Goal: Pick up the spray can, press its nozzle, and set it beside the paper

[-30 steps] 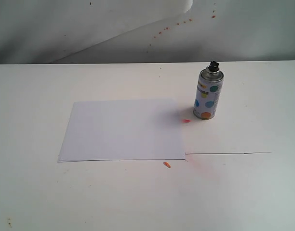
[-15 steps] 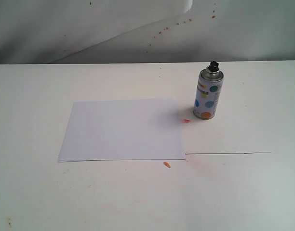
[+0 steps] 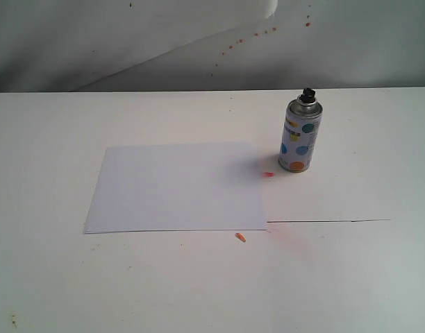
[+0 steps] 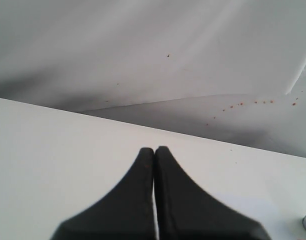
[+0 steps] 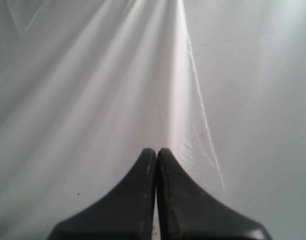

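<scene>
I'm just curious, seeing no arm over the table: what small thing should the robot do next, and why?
Probably open the right gripper and bring it toward the spray can. Its jaws are shut, the can stands upright and untouched on that arm's side, right of the paper.

**Matt whites and one shiny can**

My left pincer (image 4: pixel 154 150) and my right pincer (image 5: pixel 156 150) both looked like smooth, matt black plastic with no shine. The bench (image 3: pixel 60 277) was a smooth, matt white surface, flecked with small orange-red paint marks. The paper (image 3: pixel 178 187) was a plain, matt white sheet. The spray can (image 3: pixel 300 142) was glossy, silvery metal with a shiny domed top and a printed, dotted skin. Its small black nozzle (image 3: pixel 308 93) seemed to be plastic. The backdrop sheet (image 3: pixel 164 41) was white, dull and softly creased; I could not tell whether it was paper or cloth.
</scene>
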Available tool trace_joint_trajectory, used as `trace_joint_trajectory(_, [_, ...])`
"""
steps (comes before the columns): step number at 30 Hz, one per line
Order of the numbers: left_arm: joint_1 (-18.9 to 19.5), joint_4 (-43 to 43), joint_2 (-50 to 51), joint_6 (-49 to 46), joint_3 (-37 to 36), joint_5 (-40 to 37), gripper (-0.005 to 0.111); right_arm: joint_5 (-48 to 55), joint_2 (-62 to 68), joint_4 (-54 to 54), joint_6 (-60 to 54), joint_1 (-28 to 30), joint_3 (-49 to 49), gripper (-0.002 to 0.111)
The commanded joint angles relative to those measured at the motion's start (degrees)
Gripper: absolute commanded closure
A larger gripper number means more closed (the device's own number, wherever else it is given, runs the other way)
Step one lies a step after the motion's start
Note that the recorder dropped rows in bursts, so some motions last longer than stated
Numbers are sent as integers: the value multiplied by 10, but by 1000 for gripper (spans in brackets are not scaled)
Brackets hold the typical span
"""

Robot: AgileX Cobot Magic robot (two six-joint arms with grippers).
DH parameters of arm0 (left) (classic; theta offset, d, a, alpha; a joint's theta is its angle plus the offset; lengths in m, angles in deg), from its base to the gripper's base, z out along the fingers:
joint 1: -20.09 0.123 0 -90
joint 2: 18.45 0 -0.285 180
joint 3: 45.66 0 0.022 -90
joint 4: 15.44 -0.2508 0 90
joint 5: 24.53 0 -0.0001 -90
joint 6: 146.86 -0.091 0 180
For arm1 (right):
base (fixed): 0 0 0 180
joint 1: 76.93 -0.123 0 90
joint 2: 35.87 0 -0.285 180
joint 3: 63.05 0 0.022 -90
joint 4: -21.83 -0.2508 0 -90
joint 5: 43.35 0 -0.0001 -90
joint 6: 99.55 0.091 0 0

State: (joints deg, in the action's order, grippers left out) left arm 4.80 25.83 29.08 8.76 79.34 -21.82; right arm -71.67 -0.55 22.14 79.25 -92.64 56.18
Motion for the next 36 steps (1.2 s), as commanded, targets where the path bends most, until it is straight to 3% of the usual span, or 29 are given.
trace_joint_trajectory(1, [0, 0, -1, 4, 0, 0, 107, -6, -2, 5, 2, 3, -1, 108])
trace_joint_trajectory(10, [0, 0, -1, 2, 0, 0, 107, -6, -2, 5, 2, 3, -1, 108])
trace_joint_trajectory(20, [0, -74, -1, -1, 0, 61, 107, -6, -2, 5, 2, 3, -1, 108])
trace_joint_trajectory(25, [0, -81, -33, -1, 0, 26, 107, -6, -2, 5, 2, 3, -1, 108])
trace_joint_trajectory(30, [0, -186, -178, 43, -48, -86, 107, -6, -2, 5, 2, 3, -1, 108])
trace_joint_trajectory(34, [0, -404, -290, 268, -147, -107, 107, -6, -2, 5, 2, 3, -1, 108])
trace_joint_trajectory(36, [0, -434, -326, 288, -181, -107, 107, -6, -2, 5, 2, 3, -1, 108])
